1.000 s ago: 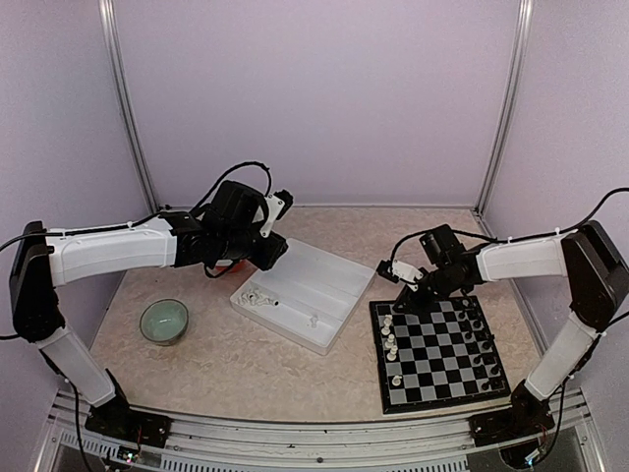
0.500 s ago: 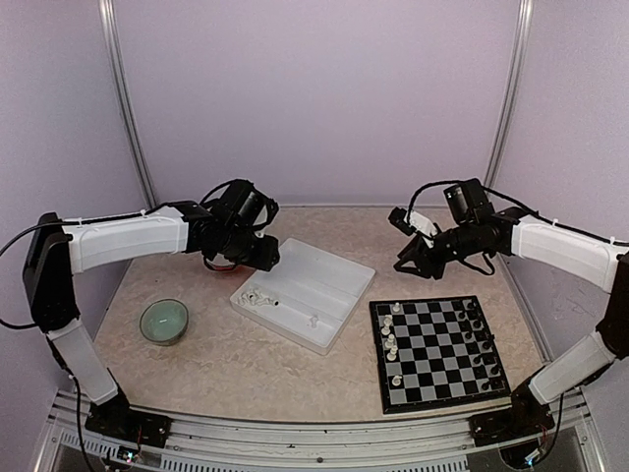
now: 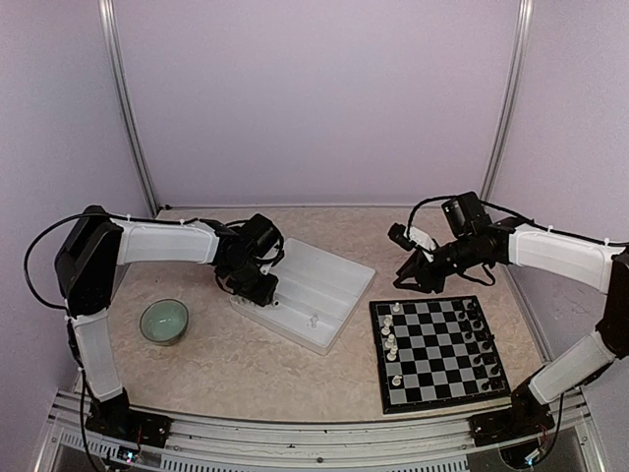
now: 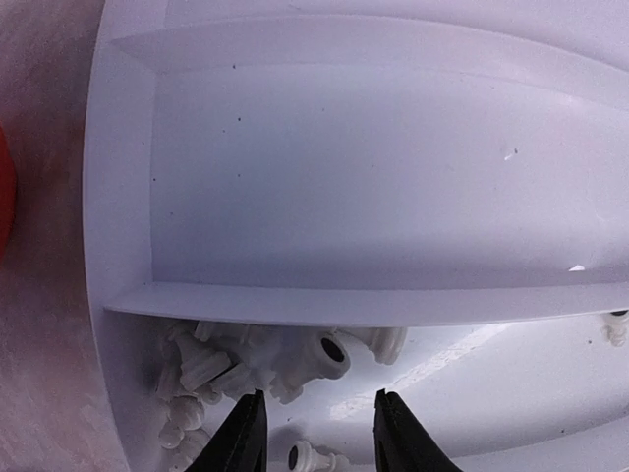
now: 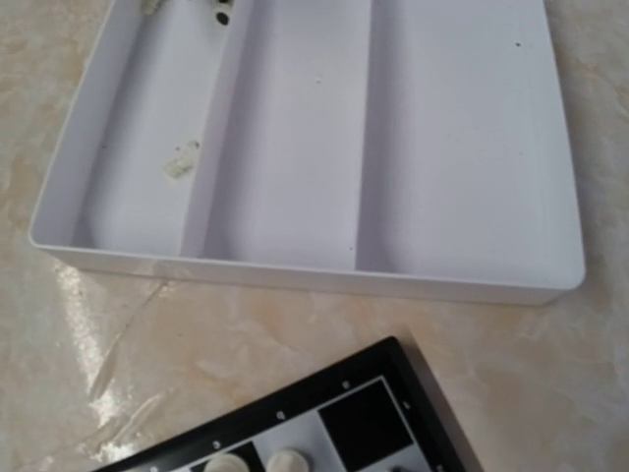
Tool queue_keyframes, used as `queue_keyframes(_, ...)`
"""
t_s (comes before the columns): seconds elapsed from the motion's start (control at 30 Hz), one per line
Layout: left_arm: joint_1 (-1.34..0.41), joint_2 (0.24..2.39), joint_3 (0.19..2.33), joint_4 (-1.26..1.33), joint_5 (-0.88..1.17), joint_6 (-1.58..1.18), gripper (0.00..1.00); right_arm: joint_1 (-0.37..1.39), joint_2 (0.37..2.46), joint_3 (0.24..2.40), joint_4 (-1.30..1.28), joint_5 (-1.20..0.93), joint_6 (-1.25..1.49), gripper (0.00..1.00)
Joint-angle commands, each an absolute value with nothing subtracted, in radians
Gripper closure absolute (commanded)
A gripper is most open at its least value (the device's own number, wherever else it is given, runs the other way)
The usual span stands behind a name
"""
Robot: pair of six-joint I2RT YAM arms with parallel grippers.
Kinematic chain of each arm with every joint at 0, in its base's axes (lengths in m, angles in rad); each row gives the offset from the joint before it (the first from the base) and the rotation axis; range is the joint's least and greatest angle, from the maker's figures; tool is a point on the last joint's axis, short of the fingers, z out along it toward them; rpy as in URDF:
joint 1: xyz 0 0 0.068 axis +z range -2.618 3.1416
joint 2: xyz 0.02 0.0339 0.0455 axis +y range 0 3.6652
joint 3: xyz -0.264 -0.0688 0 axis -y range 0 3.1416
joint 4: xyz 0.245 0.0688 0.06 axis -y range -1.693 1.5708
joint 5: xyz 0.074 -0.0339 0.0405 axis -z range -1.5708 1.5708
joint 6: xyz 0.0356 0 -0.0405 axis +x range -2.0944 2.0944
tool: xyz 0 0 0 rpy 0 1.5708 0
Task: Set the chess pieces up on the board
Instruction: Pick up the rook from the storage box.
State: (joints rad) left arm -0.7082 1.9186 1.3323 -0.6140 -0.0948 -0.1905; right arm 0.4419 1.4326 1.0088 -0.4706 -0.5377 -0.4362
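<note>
Left wrist view: left tool [image 4: 319, 398], jaws apart, hovers over white pieces [image 4: 265, 364] heaped in tray [image 4: 118, 197]. Pick pending; next move calls for descent and closure. Right tool [image 3: 406, 274] beside board [image 3: 437, 359]; jaws partly open.

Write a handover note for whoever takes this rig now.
Left gripper: open, empty, over the white heap in the tray.
Right gripper: partly open, hovering off the far-left corner of the board.
Done: placed white pieces along the board's left edge, black pieces along its right.
Left: move the tray's pieces onto the board.
</note>
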Motion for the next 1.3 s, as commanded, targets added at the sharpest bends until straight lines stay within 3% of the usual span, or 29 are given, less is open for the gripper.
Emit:
queue_keyframes(0.0,-0.704,1.954,1.345,-0.642,-0.116,-0.093,0.62,0.432,1.454,1.000,-0.468,-0.579,-0.439,0.68)
queue_keyframes(0.33,-0.702,2.033,1.380,-0.635,-0.177,-0.041,0.63,0.433,1.477,1.001,-0.471,-0.591,-0.439,0.68)
queue_keyframes(0.57,-0.703,2.036,1.374,-0.646,-0.123,-0.037,0.84,0.433,1.468,1.006,-0.487,-0.590,-0.438,0.68)
queue_keyframes(0.7,-0.708,1.975,1.361,-0.676,-0.094,-0.060,0.90,0.433,1.454,1.031,-0.521,-0.600,-0.468,0.68)
queue_keyframes(0.97,-0.703,1.810,1.413,-0.710,0.206,-0.109,0.92,0.516,1.460,1.192,-0.664,-0.697,-0.667,0.68)
queue_keyframes(1.27,-0.699,1.756,1.461,-0.717,0.626,-0.148,0.91,0.748,1.554,1.392,-0.718,-0.487,-0.840,0.57)
